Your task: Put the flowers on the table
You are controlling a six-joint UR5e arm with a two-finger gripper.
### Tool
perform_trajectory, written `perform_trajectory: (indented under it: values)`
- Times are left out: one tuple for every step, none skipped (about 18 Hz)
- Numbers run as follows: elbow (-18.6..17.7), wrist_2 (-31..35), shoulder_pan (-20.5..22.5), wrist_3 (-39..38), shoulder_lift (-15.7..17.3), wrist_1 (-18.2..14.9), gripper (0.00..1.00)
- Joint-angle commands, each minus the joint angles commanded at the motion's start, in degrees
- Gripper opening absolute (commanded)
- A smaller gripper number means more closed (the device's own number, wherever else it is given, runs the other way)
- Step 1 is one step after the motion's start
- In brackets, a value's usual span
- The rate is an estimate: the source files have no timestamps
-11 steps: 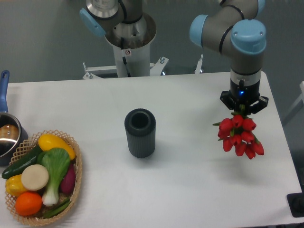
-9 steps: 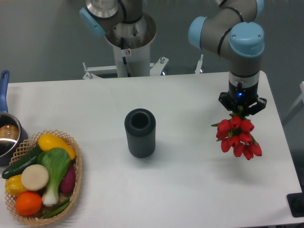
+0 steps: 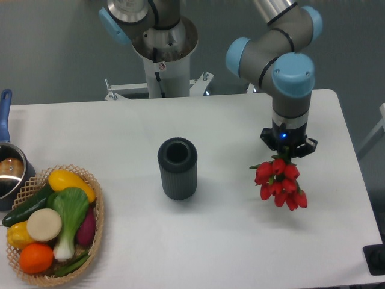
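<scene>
Flowers (image 3: pixel 279 183) shifted left, hand (image 3: pixel 287 150) gripping

One fixed view here, high up off the bench's (image 3: pixel 198 241) front edge, tilted down and facing the far edge, where the arm's base (image 3: pixel 163 57) stands. It sits well back, taking in most of the top; the left edge is cut off.

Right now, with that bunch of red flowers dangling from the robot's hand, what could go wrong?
The hand seems to pinch the bunch of red tulip buds only by its short stems, so it might slip loose early. The buds hang downward, so on the white tabletop they may tip over or roll. The ribbed dark cylinder stands to the left; drifting that way could knock it.
</scene>
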Motion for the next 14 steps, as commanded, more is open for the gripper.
perform_trajectory:
  values:
    - [0.17,0.00,-0.70,-0.17,0.00,0.00,0.06]
    - [0.35,0.00,-1.15,-0.44,-0.44,0.00,0.07]
    - [0.09,0.00,-1.32,-0.79,-0.70,0.00,0.09]
    - [-0.09,0.00,-1.93,-0.88,-0.79,0.00,0.13]
    - [0.08,0.09,-2.90,-1.05,-0.97,-0.09,0.14]
    - [0.43,0.09,-3.34,-1.58,-1.40,-0.09,0.15]
    - [0.44,0.00,-3.43,-1.93,-1.58,0.00,0.21]
    - [0.52,0.00,-3.70,-2.11,-1.58,0.00,0.35]
    - [0.70,0.00,-4.31,-2.37,-1.58,-0.09,0.46]
    - [0.70,-0.09,-4.57,-3.42,-1.76,0.52,0.76]
    - [0.35,-0.09,-4.66,-4.82,-1.76,1.57,1.00]
    - [0.26,-0.09,-4.75,-5.53,-1.76,2.10,1.00]
    - [0.35,0.00,-4.75,-5.54,-1.76,2.37,1.00]
    - [0.70,0.00,-4.75,-5.54,-1.76,2.46,1.00]
